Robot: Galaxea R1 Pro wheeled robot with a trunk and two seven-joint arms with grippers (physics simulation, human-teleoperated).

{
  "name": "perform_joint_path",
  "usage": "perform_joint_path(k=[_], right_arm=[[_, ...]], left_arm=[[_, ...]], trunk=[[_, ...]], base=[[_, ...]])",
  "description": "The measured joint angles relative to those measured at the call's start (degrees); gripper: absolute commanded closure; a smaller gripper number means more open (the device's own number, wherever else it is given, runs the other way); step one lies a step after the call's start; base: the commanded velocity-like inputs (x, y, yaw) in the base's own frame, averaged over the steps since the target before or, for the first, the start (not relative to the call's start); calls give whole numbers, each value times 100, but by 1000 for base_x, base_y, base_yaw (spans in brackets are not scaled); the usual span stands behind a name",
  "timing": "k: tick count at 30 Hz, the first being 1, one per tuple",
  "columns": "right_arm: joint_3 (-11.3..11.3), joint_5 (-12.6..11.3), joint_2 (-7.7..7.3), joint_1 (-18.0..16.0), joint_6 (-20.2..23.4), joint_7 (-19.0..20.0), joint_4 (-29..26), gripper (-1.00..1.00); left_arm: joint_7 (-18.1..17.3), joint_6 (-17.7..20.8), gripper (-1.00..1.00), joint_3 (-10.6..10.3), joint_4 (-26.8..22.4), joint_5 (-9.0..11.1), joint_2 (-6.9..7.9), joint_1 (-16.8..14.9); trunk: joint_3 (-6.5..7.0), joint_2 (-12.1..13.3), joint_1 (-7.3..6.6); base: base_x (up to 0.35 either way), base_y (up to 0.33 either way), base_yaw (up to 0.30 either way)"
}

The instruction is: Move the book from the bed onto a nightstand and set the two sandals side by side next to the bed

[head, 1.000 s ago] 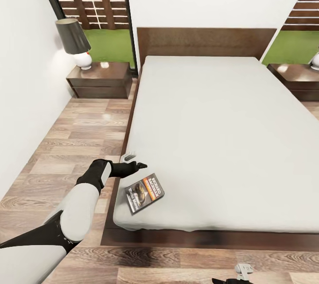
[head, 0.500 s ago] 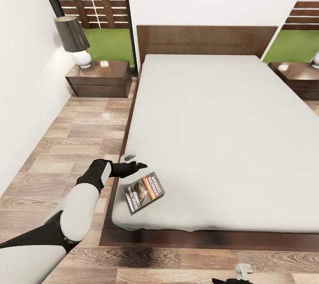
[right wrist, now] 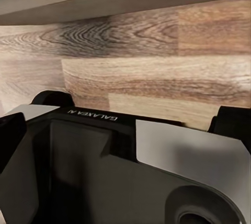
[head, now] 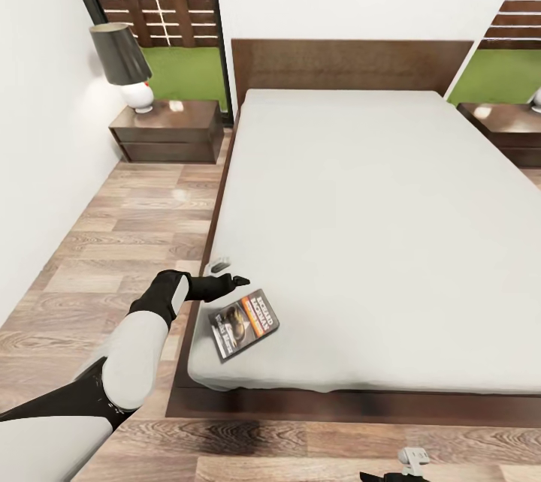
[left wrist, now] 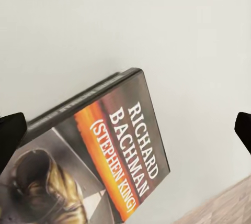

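The book (head: pixel 244 324) lies flat on the grey mattress of the bed (head: pixel 376 227), near its front left corner, cover up. My left gripper (head: pixel 229 273) hovers open just beyond the book's far edge, over the mattress rim. In the left wrist view the book (left wrist: pixel 99 156) sits between and below the two dark fingertips (left wrist: pixel 9 135), apart from them, with the left gripper (left wrist: pixel 125 130) holding nothing. My right gripper (head: pixel 398 471) hangs low over the floor at the foot of the bed, and the right wrist view shows it (right wrist: pixel 123 127) open and empty. The sandals are out of view.
One nightstand (head: pixel 169 129) with a black-shaded lamp (head: pixel 124 61) stands left of the headboard, another nightstand (head: pixel 505 129) at the right. A strip of wood floor (head: pixel 128 227) runs between the bed and the left wall.
The whole picture has shifted slightly upward, so the camera has moved. The left gripper and the book keep the same places relative to each other.
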Motion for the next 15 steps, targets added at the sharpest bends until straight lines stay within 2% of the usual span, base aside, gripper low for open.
perform_joint_path(k=[7, 15], right_arm=[[0, 1, 0, 0, 0, 0, 0, -100], [0, 1, -1, 0, 0, 0, 0, -100]], left_arm=[[-5, 0, -100, 0, 0, 0, 0, 3], [-5, 1, -100, 0, 0, 2, 0, 8]], trunk=[[-126, -281, 154], [-126, -282, 154]], base=[[0, 0, 0], [0, 0, 0]])
